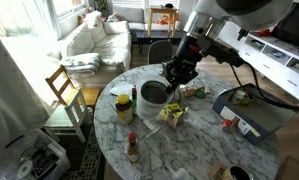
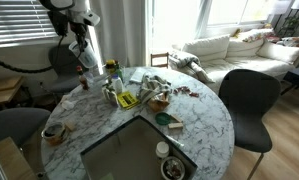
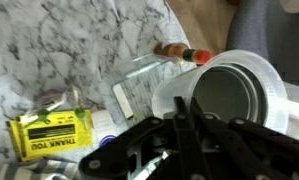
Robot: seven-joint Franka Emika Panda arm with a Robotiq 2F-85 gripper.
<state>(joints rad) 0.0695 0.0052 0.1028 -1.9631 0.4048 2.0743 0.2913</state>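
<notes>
End effector: the end effector points down, fingers pressed together with no gap showing. In the wrist view its black fingertips overlap the left rim of the white container. They pinch that rim.
White container: an open, round white container is held tilted in the air by its rim, well above the counter, in the end effector. The wrist view shows its grey inside.
Clear case: a clear, flat plastic case lies just beside the container's left side in the wrist view.
Red-capped bottle: a small bottle with an orange-red neck lies beyond the container's rim in the wrist view.
Yellow packet: a yellow packet with dark print lies flat to the left in the wrist view. In an exterior view it shows just below the container.
Yellow jar: a yellow jar stands upright left of the container, apart from it.
Counter: the counter is a round, marble-patterned top, seen in both exterior views.
Wooden chair: a wooden chair stands at the counter's left edge.
Sofa: a white sofa stands far left, well apart from the counter.
</notes>
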